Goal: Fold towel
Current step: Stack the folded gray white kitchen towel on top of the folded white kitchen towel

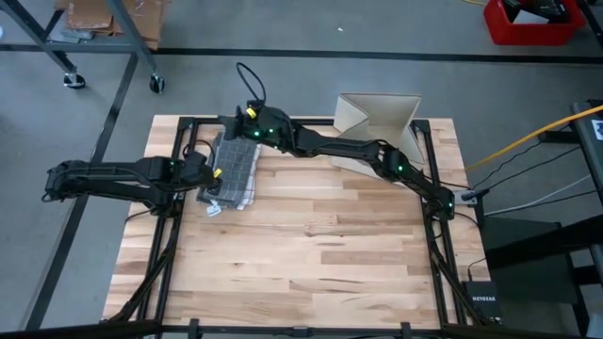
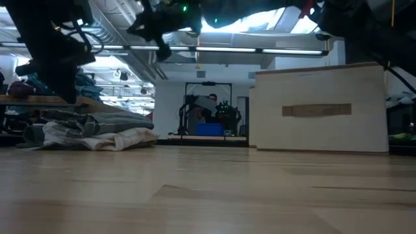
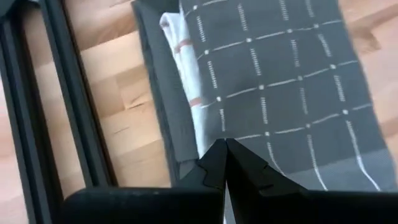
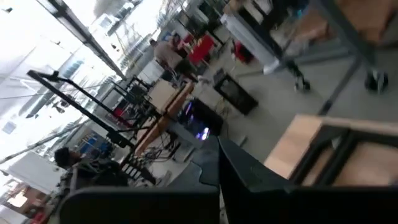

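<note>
Left hand is sitting with its fingers pinched together and nothing between them, poised over the near left edge of the folded towel, which is lying at the far left of the wooden counter. Its arm is hiding part of the cloth from above. Right hand is hanging raised over the towel's far edge, fingers likewise closed on nothing; its wrist camera is looking out into the room, so the towel is not showing there. From counter height the towel is showing as a low rumpled stack, and a cardboard box is standing at the far side.
</note>
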